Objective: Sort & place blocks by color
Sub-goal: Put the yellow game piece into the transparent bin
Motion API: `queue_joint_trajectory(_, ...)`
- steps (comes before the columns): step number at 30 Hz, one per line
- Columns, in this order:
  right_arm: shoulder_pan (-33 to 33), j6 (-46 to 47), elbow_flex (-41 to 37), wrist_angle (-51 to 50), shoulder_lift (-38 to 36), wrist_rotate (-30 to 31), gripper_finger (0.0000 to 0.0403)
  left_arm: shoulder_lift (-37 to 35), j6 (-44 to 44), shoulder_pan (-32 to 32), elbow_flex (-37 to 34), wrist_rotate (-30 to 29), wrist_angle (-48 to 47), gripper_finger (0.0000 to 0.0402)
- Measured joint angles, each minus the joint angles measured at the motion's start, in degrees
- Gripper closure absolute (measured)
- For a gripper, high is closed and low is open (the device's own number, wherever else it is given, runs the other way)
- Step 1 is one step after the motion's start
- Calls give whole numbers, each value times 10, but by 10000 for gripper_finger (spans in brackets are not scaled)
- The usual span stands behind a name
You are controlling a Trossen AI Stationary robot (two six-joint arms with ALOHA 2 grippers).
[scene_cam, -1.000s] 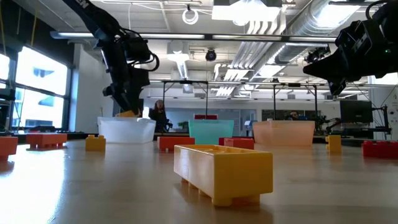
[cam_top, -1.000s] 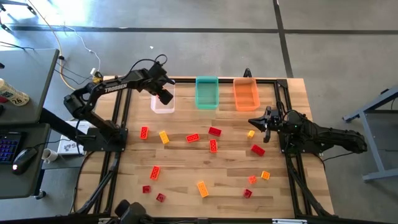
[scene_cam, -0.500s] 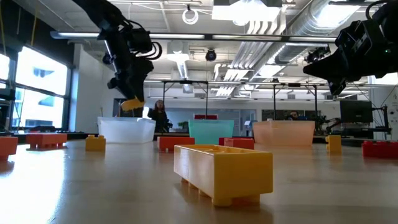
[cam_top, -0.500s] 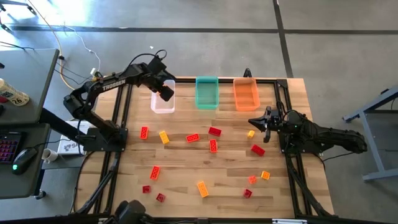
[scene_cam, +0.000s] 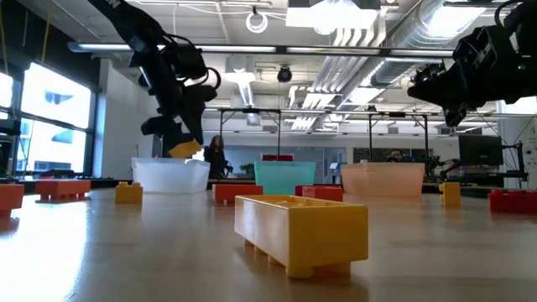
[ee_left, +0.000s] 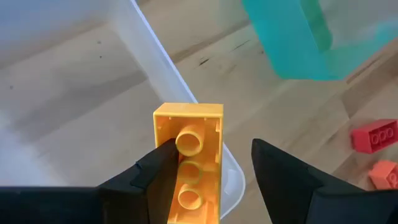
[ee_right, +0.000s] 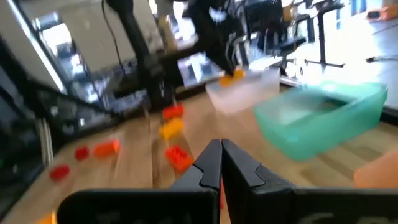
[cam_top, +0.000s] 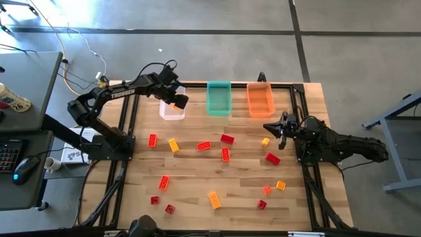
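Note:
My left gripper (cam_top: 177,101) hangs over the near right corner of the clear bin (cam_top: 172,108), slanting down, its fingers apart. A yellow block (ee_left: 189,162) sits between them, its hollow underside toward the wrist camera; the low view shows this block (scene_cam: 185,150) just above the bin's rim (scene_cam: 170,164). Other red, orange and yellow blocks lie on their sides or bases across the table, such as a red one (cam_top: 204,145) and a yellow one (cam_top: 173,145). My right gripper (cam_top: 266,127) waits shut at the table's right, level, touching nothing. My left gripper has the yellow block lying with one long side (ee_left: 163,163) against the inner face of one finger. A gap of bare bin rim and wood shows between the block and the other finger (ee_left: 280,180). The block runs along the fingers, lifted clear above the clear bin.
A teal bin (cam_top: 218,97) and an orange bin (cam_top: 259,99) stand in a row to the right of the clear one at the far edge. Loose blocks dot the middle and near part of the table. Dark frame rails run along both sides.
My left gripper rose a little above the clear bin, came down again slightly toward the table's right, and rolled its wrist. The yellow block stayed at its fingers and turned with them.

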Motion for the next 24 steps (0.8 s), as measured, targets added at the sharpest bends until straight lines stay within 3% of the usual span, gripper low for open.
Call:
queue_joint_trajectory(5,0,85,0,80,0,50,403,0,-10,6,0,1,-2,213)
queue_joint_trajectory(11,0,266,0,179,0,150,403,0,-15,17,0,7,-2,213)
queue_joint_trajectory(15,0,314,0,205,0,217,403,0,-25,26,0,30,-2,213)
queue_joint_trajectory(20,0,388,0,230,0,241,403,0,-14,31,0,30,-2,213)
queue_joint_trajectory(24,0,382,12,265,2,236,403,0,-6,31,0,31,-2,213)
